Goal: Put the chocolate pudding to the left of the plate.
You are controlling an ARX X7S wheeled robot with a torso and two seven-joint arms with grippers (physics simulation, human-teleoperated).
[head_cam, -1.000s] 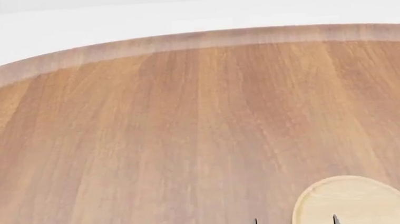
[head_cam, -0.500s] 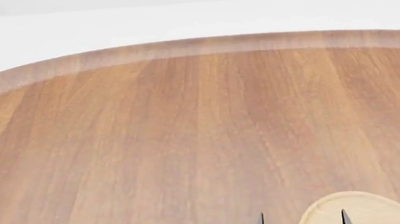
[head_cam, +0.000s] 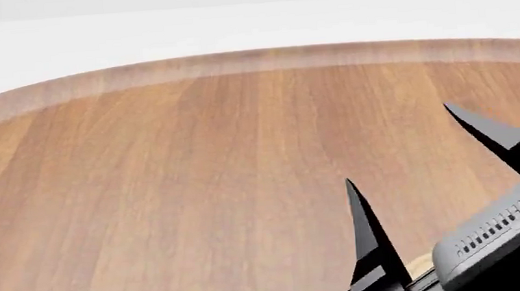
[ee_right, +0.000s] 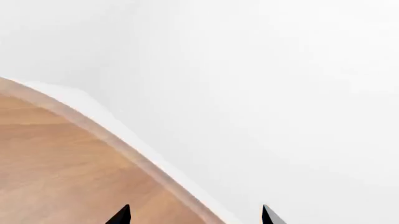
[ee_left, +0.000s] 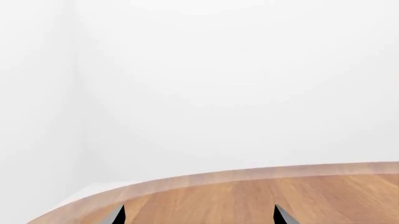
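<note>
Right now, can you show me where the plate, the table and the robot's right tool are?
plate (head_cam: 419, 266): head view, the small pale sliver showing beneath the right tool.
table (head_cam: 198, 177): head view, bare wood top.
right tool (head_cam: 397, 143): head view, midway between its two black fingertips, spread apart.

Right gripper (head_cam: 407, 149): raised above the table (head_cam: 199, 191), tilted, two black pointed fingers (head_cam: 364, 227) spread wide apart with nothing between them; grey ribbed wrist housing behind. Left gripper (ee_left: 198, 215): low over the table's near side, only one fingertip showing in the head view; in its wrist view both tips stand well apart, nothing held.
</note>
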